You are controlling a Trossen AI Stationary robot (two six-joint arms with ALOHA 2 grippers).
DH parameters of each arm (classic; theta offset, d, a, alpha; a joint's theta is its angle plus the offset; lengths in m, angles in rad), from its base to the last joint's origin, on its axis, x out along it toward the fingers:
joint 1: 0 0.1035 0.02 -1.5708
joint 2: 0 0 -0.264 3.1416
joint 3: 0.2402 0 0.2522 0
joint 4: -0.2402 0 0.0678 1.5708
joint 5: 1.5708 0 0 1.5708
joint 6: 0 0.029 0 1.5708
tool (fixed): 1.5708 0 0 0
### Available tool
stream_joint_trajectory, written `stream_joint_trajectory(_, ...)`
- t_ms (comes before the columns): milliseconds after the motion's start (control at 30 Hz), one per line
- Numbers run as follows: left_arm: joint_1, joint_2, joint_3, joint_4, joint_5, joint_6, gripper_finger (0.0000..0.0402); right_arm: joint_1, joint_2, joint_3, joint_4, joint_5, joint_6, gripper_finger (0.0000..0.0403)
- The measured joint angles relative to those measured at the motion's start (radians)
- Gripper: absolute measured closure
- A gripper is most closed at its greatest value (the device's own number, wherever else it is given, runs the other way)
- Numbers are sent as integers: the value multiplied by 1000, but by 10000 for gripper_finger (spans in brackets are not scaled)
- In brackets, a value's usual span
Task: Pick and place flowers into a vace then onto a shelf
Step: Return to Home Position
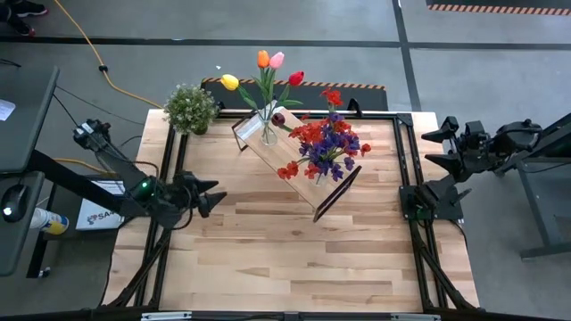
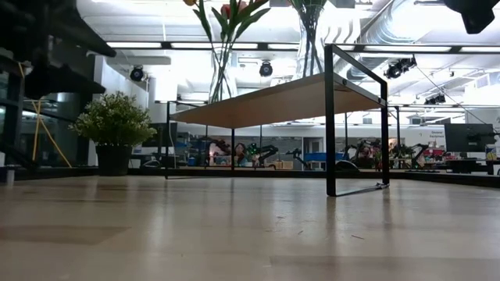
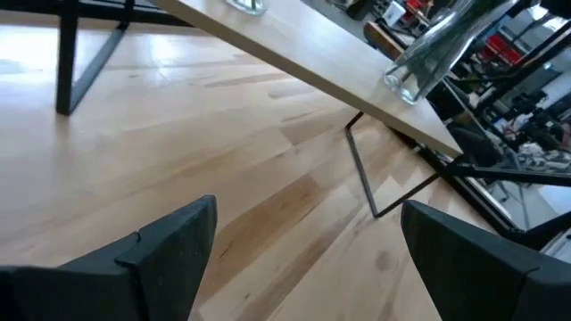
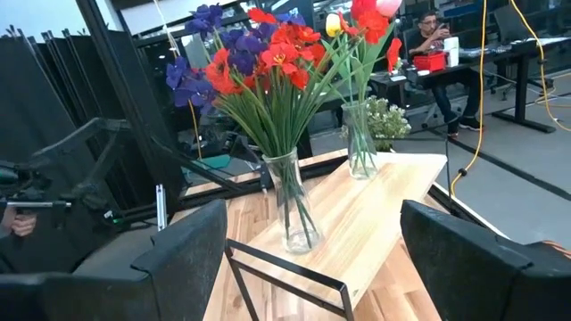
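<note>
red-purple sprays (image 1: 326, 143), tulips (image 1: 264, 60) upright in clear vases (image 1: 268, 134) on light-wood shelf (image 4: 375, 205) — left hand (image 1: 219, 198), right hand (image 1: 430, 148) released

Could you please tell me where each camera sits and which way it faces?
High view: overhead, straight down; both arms, left gripper and right gripper open.
Low view: at table-top height, level under the shelf; only a dark arm part shows.
Left wrist view: faces the shelf's legs; own fingers show.
Right wrist view: faces the flowers; own fingers show.
All four share the shelf.
</note>
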Motion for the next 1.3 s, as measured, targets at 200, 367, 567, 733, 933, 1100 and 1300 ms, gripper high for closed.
stream_joint_trajectory(200, 145, 0, -59, 275, 120, 252, 14, 0, 0, 0, -2, -1, 2, 79)
stream_joint_trajectory(367, 277, 0, -97, 423, 240, 429, 14, 0, 0, 0, -7, -4, 3, 79)
stream_joint_trajectory(567, 396, -55, -98, 421, 333, 528, 14, 0, 0, 0, -30, -15, 40, 79)
stream_joint_trajectory(733, 456, -180, -98, 416, 395, 663, 14, 0, 0, -5, -29, -8, 35, 79)
stream_joint_trajectory(933, 501, -322, -98, 372, 483, 791, 14, 0, 0, -6, -9, -5, 17, 79)
stream_joint_trajectory(1100, 521, -403, -98, 261, 483, 784, 14, 0, 0, -6, -4, -1, 11, 79)
stream_joint_trajectory(1300, 522, -493, -98, 214, 482, 813, 14, 0, -2, -76, 94, -1, -44, 79)
